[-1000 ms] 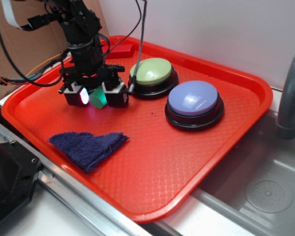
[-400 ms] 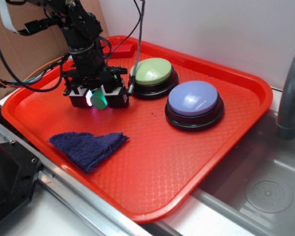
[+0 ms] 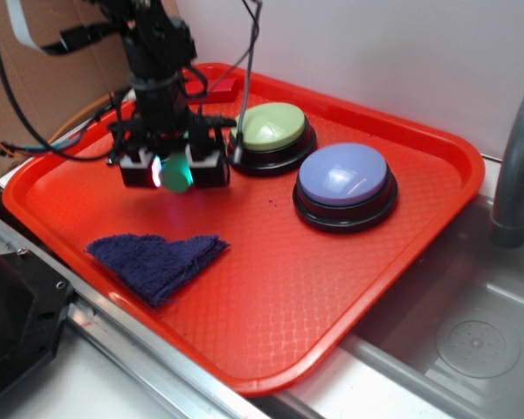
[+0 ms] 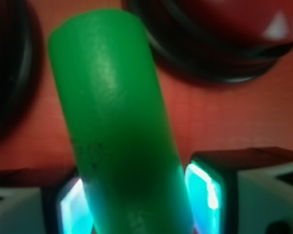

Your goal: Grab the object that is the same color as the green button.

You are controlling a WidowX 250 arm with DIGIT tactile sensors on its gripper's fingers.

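Observation:
The object, a small green cylinder (image 3: 177, 175), sits between the lit pads of my gripper (image 3: 174, 171), which is shut on it over the left part of the red tray (image 3: 332, 288). In the wrist view the cylinder (image 4: 115, 122) fills the middle and leans up and left, with a glowing pad (image 4: 205, 195) pressed against each of its sides. The green button (image 3: 271, 125), pale lime on a black base, stands just right of the gripper. Whether the cylinder touches the tray I cannot tell.
A lavender-blue button (image 3: 344, 175) stands right of the green one. A dark blue cloth (image 3: 157, 259) lies near the tray's front left. A red block (image 3: 215, 88) lies at the tray's back rim. Black button bases (image 4: 219, 63) lie beyond the cylinder. A steel sink (image 3: 472, 340) and faucet (image 3: 513, 166) are at the right.
The jaws have drawn in against the green cylinder. The gripper has shifted slightly up and right with it. Buttons and cloth have not moved.

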